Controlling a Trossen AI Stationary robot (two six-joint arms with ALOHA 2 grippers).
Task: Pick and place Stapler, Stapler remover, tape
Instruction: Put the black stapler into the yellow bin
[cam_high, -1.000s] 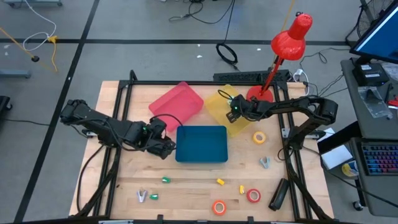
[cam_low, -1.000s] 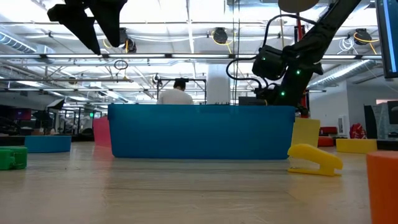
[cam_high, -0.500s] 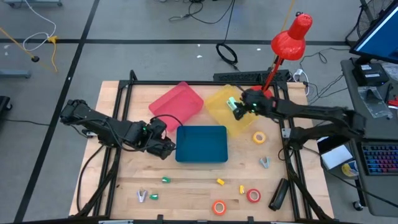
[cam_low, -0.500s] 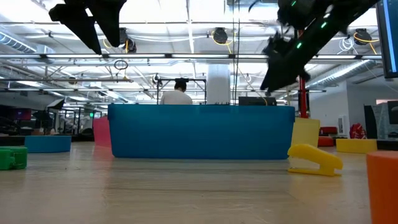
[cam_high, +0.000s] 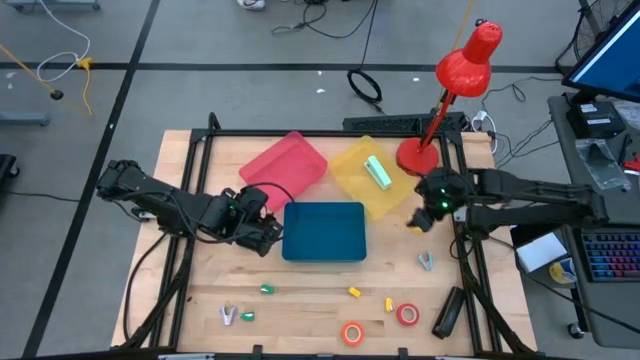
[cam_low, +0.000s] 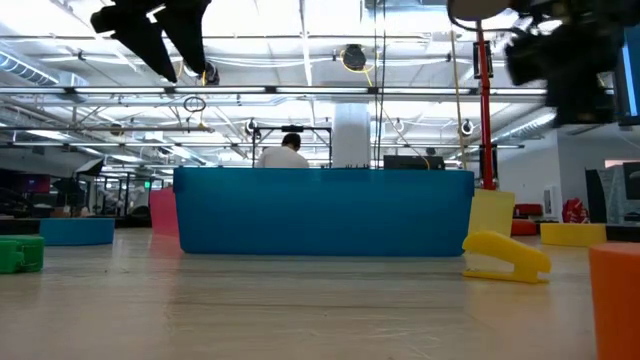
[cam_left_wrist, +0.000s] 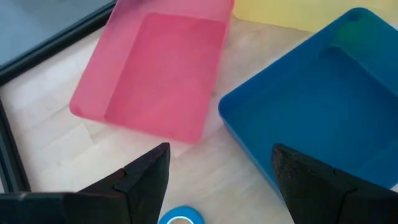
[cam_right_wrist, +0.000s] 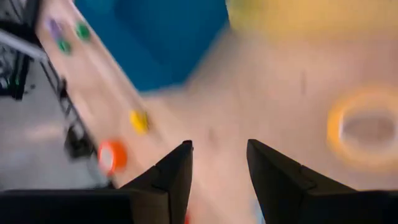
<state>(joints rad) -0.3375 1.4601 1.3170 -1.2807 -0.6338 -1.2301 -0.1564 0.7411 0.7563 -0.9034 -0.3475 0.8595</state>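
Three trays are set mid-table. The red tray is seen empty. The yellow tray holds one pale green item, prob. a stapler (type not confirmed). The blue tray is seen empty.

The left gripper is held just beside the blue tray's left wall, fingers apart, nothing between them. A blue tape roll is seen under it in the left wrist view, cut off by the frame edge.

The right gripper is positioned above the yellow tape roll, right of the yellow tray; that roll is mostly hidden from above. Its fingers are seen parted w/ a gap, nothing held. The right wrist view is blurred by motion.

Near the table's front edge: orange tape roll, red tape roll, small yellow bits and green bits. A grey staple remover lies right of the blue tray; another at front left.

The surface is pale wood, framed by black rails. A red desk lamp stands at the rear right. In the low view a person is seen beyond the blue tray, in a hall w/ ceiling lights.
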